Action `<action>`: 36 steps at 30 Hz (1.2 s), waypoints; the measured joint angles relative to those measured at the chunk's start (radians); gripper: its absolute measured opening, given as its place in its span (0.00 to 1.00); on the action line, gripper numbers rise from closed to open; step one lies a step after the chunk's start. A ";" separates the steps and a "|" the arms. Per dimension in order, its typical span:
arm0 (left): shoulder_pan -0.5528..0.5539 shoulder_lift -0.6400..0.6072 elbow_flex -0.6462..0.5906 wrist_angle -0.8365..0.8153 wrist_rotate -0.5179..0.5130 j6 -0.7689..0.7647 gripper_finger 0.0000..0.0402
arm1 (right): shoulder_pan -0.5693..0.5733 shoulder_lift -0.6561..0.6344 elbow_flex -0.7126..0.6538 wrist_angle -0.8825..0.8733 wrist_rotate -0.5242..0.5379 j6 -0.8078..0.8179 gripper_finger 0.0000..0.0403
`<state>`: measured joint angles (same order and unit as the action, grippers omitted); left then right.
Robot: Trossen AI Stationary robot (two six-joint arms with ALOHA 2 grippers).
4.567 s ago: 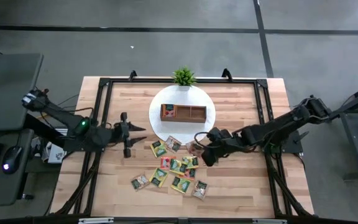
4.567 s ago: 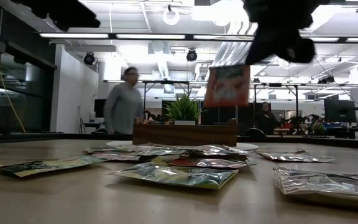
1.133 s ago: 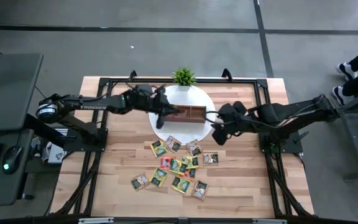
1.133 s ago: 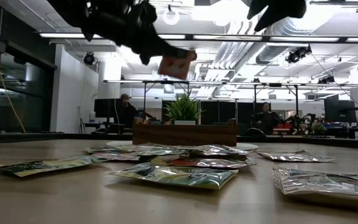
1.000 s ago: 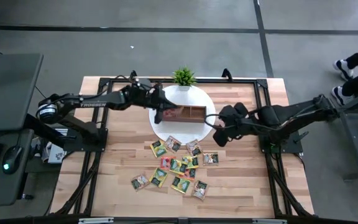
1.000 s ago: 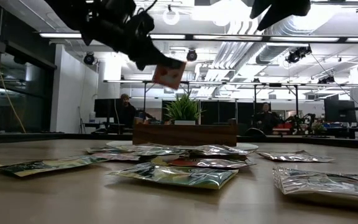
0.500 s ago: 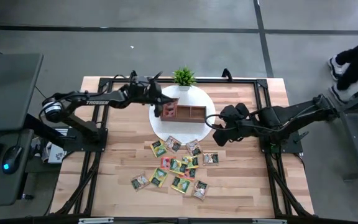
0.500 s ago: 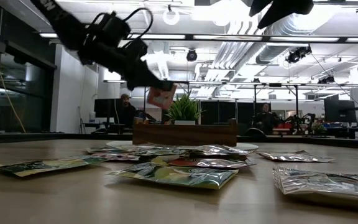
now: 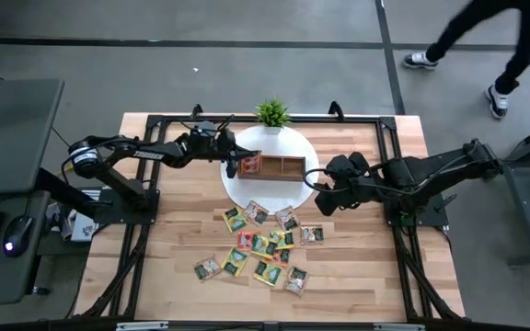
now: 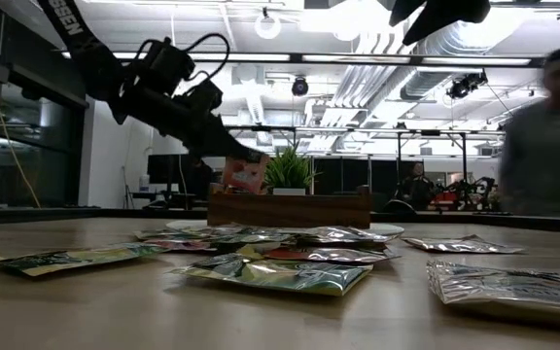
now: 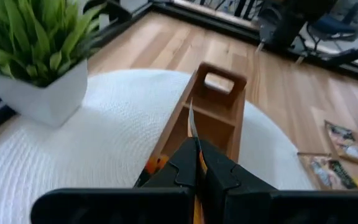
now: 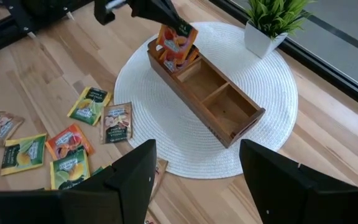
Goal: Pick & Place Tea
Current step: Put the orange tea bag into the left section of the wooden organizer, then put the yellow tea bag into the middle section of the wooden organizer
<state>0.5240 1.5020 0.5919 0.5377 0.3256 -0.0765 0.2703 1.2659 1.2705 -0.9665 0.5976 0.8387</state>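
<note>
Over the left end of the wooden tray, the high view shows the left gripper clamped on a red-pink tea sachet, lower and nearer that end compartment than half a second ago, while the right gripper waits, fingers apart, beside the tray's right end. In the low view the sachet hangs just above the tray's rim, loose sachets scattered in front of the tray. The right wrist view shows the sachet's lower edge entering the end compartment, the potted plant behind the tray.

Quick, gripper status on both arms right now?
Left gripper: shut on a red-pink tea sachet over the wooden tray's end compartment.
Right gripper: open, empty, beside the mat.
</note>
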 joint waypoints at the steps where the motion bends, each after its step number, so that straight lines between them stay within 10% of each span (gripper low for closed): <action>1: 0.000 0.009 0.000 0.000 -0.001 0.000 0.00 | 0.000 0.000 0.000 0.001 0.000 0.000 0.56; 13: 0.000 0.042 0.000 0.013 -0.014 0.018 0.03 | 0.000 0.000 0.000 0.015 0.000 0.002 0.56; 27: 0.000 0.041 0.012 0.014 -0.014 0.020 0.49 | 0.000 0.001 0.000 0.014 -0.002 0.000 0.56; 36: 0.000 -0.049 0.045 -0.030 0.091 0.020 0.42 | 0.000 0.001 -0.004 0.037 -0.040 -0.001 0.56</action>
<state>0.5236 1.4531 0.6365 0.5081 0.4163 -0.0568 0.2699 1.2667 1.2665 -0.9299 0.5579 0.8379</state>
